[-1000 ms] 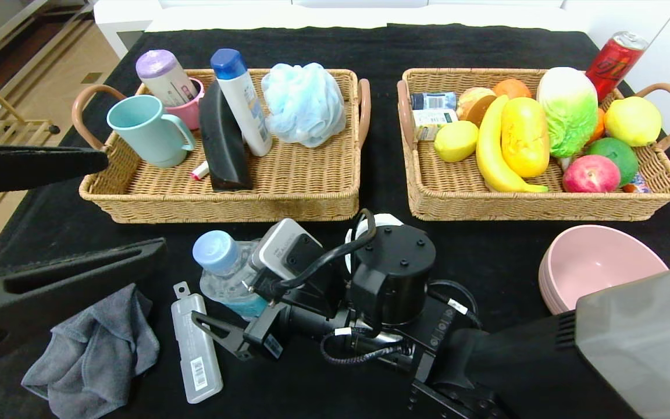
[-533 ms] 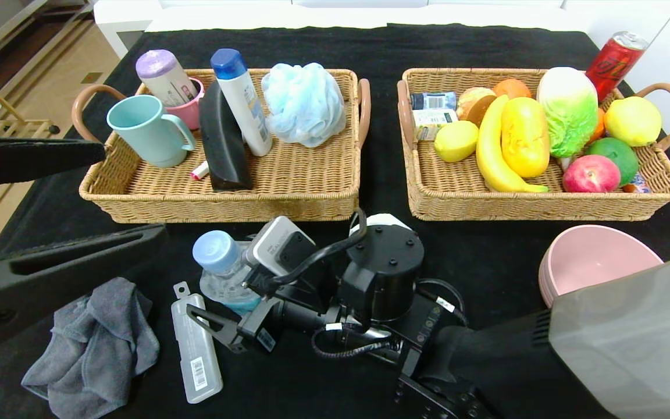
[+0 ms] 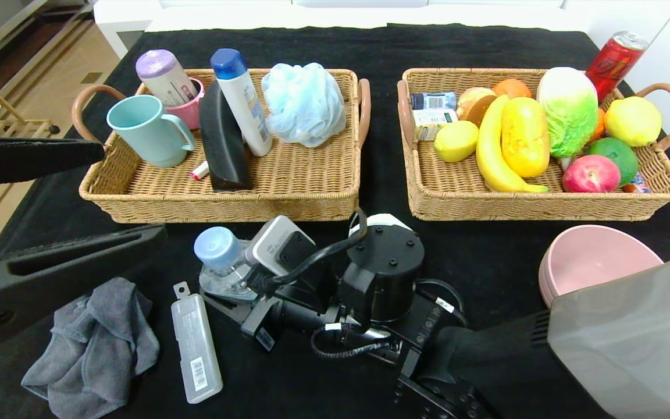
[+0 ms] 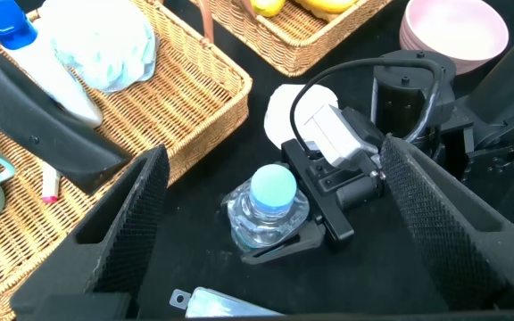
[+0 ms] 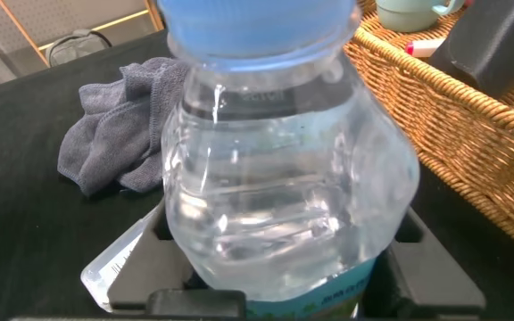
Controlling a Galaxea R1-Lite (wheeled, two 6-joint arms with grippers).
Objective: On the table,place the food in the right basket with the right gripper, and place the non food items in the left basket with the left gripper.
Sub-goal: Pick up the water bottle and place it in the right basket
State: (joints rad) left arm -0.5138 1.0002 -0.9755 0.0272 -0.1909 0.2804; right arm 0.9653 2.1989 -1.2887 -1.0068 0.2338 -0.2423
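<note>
Head view: black-clothed table (image 3: 486,244); right hand (image 3: 236,294) grips water bottle (image 3: 221,265).

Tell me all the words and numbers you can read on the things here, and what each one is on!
"REALSENSE", only partly readable: on the silver camera box on the right arm's wrist.
Barcode on the clear plastic case: digits too small to read.
Label on the white bottle with the blue cap: too blurred.
Labels on the small packets in the right wicker basket: too small.
Writing on the red drink can: unreadable.
</note>
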